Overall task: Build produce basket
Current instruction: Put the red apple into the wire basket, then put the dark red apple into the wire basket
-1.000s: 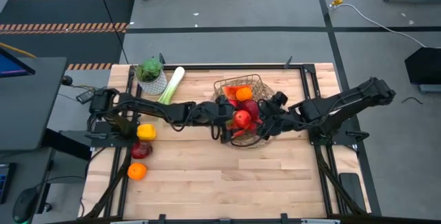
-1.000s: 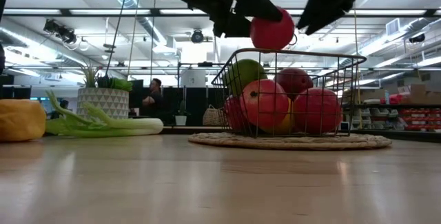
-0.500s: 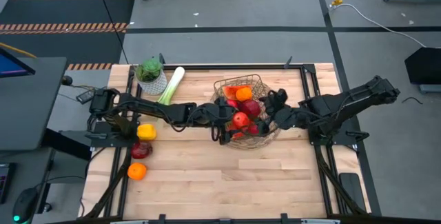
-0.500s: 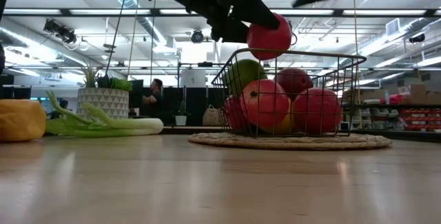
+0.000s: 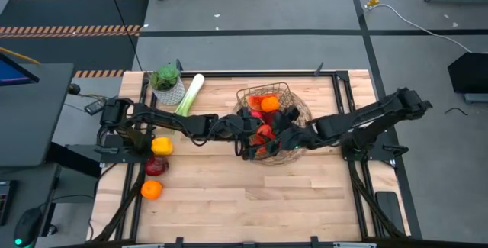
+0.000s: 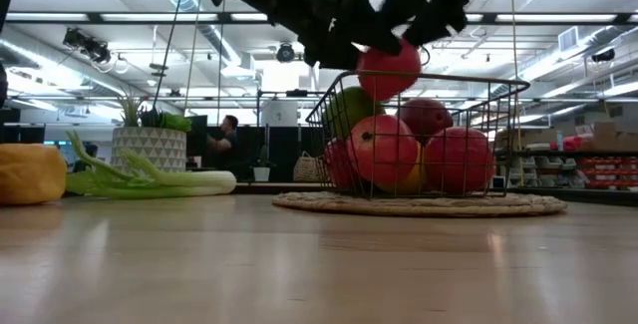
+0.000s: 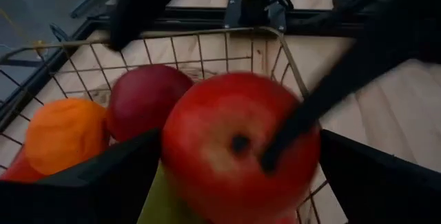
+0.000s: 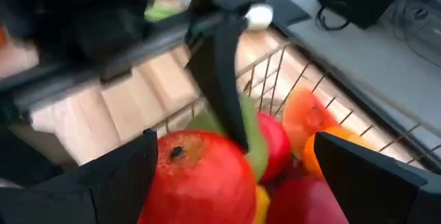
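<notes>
light wooden table (image 5: pixel 229 194), basket (image 5: pixel 280 93) on round mat, leek (image 5: pixel 190 94), potted plant (image 5: pixel 167 82), yellow pepper (image 5: pixel 162 146), red apple (image 5: pixel 155 165), orange (image 5: pixel 152 190)

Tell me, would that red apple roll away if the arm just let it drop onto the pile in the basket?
Probably it would shift a little. The red apple is round and glossy, so it likely rolls and slips easily. It hangs over heaped fruit, an uneven landing. The wire basket has raised sides, which should stop it.
</notes>
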Motion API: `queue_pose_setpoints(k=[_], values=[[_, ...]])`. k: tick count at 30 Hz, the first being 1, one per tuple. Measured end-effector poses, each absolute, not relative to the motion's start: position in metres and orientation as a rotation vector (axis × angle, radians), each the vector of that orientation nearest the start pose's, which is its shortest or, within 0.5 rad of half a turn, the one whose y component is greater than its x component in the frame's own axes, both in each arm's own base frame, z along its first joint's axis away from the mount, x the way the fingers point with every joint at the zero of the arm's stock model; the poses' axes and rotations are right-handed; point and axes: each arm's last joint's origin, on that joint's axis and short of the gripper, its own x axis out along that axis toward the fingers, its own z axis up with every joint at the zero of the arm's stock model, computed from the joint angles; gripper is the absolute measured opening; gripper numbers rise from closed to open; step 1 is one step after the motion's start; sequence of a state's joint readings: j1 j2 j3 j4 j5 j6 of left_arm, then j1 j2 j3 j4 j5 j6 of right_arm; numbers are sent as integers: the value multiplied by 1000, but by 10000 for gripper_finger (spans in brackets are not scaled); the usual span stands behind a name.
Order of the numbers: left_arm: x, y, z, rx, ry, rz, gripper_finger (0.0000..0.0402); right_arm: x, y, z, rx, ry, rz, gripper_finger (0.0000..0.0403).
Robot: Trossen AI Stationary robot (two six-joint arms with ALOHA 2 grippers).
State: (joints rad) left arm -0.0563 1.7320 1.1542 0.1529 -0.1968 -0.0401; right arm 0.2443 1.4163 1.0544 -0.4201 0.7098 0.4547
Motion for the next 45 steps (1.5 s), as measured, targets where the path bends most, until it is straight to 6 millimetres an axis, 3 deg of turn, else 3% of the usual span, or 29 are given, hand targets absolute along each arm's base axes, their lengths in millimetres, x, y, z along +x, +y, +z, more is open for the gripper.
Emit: queue_pose_setpoints(k=[4, 10, 22, 29, 33, 37, 45], values=[[387, -18, 248, 17, 385, 139, 386, 284, 52, 250, -7, 745, -611, 393], [391, -18, 262, 18, 351, 140, 386, 262, 47, 243, 33, 893, -718, 393], [381, -26, 271, 41, 415, 99, 386, 234, 61, 289, 160, 667, -615, 393], [351, -30, 283, 24, 559, 212, 386, 235, 83, 298, 210, 541, -543, 393], [327, -41, 303, 104, 559, 351, 386, 242, 101, 298, 183, 471, -497, 393], [303, -55, 313, 121, 525, 329, 386, 253, 115, 295, 159, 418, -450, 393], [254, -67, 286, 64, 516, 351, 386, 285, 136, 271, 128, 389, -381, 393]])
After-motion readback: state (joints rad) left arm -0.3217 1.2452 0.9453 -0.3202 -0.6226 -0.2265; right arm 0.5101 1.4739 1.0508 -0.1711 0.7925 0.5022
